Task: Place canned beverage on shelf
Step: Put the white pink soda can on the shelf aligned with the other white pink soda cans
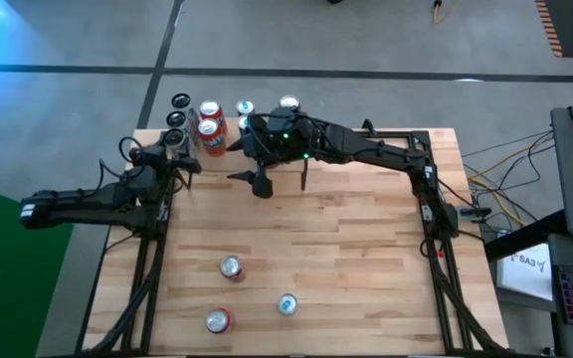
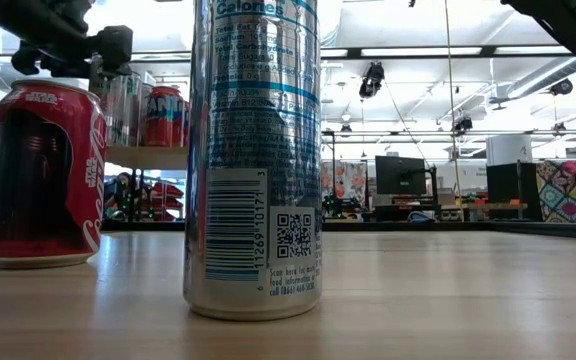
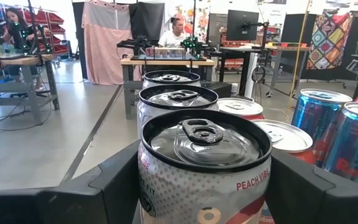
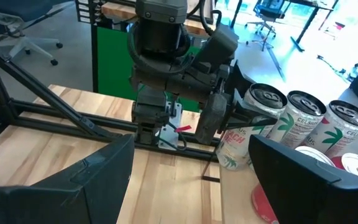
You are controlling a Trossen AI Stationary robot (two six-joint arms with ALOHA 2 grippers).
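Two hands at the shelf (image 1: pixel 229 127), left one open around a can.
Left hand (image 3: pixel 197 186) is open around a white "Peach Vibe" can (image 3: pixel 205 163) at the shelf's near-left corner, in line with two matching cans (image 3: pixel 178 102) behind it. Right hand (image 1: pixel 279 183) hovers over the tabletop (image 1: pixel 346 249) just in front of the shelf, fingers spread, nothing held. Shelf also carries red cans (image 1: pixel 210 131) and blue cans (image 3: pixel 319 118). Three more cans (image 1: pixel 230 268) stand well apart from the shelf, near the tabletop's front edge.
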